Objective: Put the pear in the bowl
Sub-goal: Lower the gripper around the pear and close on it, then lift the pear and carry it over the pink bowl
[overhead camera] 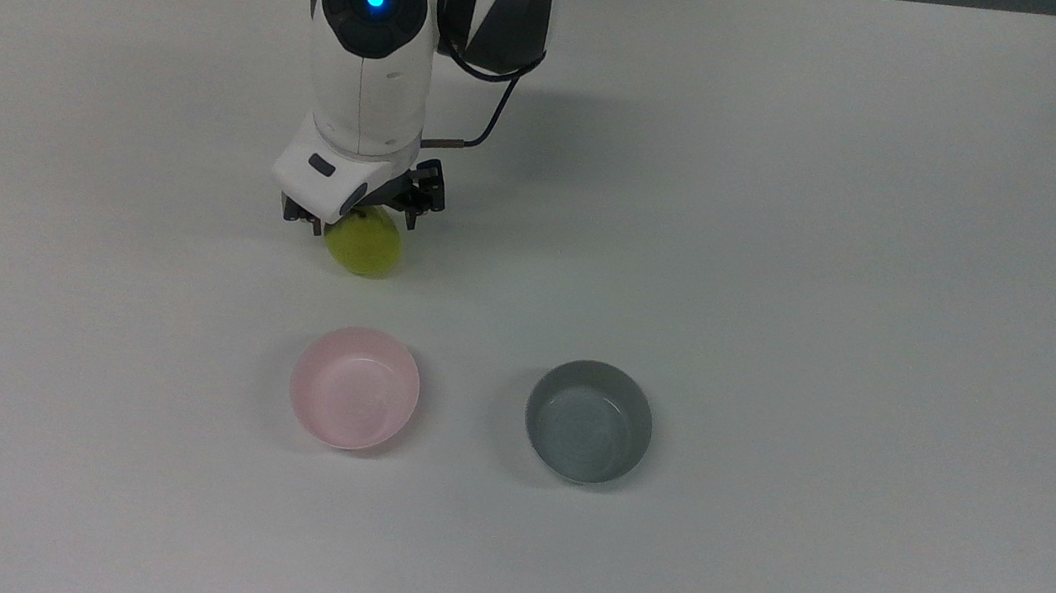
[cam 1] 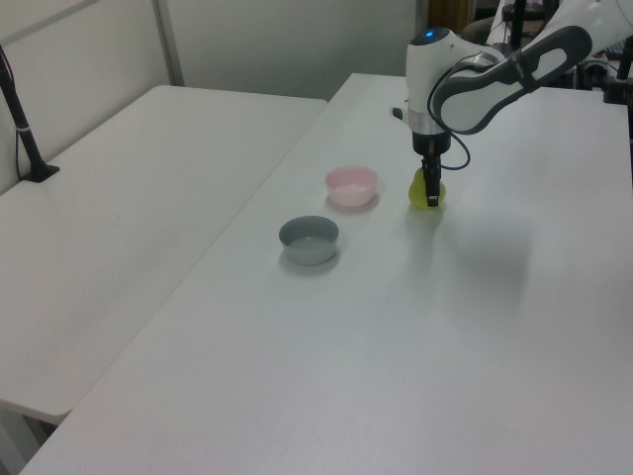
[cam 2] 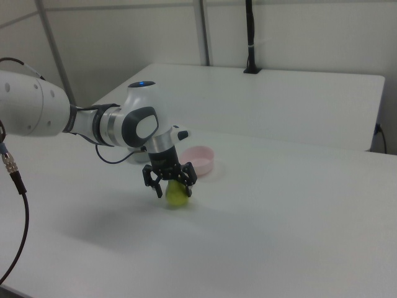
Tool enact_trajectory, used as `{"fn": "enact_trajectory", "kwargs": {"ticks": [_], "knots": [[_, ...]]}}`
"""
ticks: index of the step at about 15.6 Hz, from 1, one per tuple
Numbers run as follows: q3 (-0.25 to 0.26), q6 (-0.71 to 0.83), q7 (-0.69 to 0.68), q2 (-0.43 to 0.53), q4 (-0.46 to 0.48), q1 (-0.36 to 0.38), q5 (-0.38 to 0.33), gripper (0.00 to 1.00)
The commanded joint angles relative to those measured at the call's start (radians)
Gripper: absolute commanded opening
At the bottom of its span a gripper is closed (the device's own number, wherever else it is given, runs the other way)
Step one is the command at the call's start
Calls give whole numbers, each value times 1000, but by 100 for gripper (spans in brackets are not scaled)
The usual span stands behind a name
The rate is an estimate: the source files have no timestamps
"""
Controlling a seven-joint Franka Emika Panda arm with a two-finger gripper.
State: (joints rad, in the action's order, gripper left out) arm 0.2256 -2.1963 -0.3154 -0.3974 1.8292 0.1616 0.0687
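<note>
Arm covers the top of the pear [overhead camera: 365, 248] in the top view, stem hidden. Right view shows the gripper [cam 2: 171, 185] fingers spread either side of the pear, which sits on the table [overhead camera: 799, 219], apart from the pink bowl [overhead camera: 355, 387].

A white table [overhead camera: 849, 225] takes up most of the top view, evenly lit with soft shadows. In the left view a second white table [cam 1: 119, 198] stands just beside it on the left view's left, a narrow seam between them. A black pole [cam 1: 18, 109] on a flat base rises from that second table near the pale wall [cam 1: 287, 40]. In the right view the pole [cam 2: 249, 34] stands at the far table's edge before light wall panels [cam 2: 310, 31] split by grey uprights [cam 2: 202, 31]
</note>
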Motion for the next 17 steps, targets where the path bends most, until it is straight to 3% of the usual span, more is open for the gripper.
{"fn": "enact_trajectory", "kwargs": {"ticks": [1, 4, 8, 14, 17], "knots": [[8, -62, -22, 0, 24, 4, 14, 98], [9, -62, -24, 0, 22, 4, 14, 76], [11, -54, -50, 11, 21, -2, 11, 28], [34, -46, -34, 78, 7, -1, -7, 20], [58, 45, -44, 107, -69, 9, -65, 20]]}}
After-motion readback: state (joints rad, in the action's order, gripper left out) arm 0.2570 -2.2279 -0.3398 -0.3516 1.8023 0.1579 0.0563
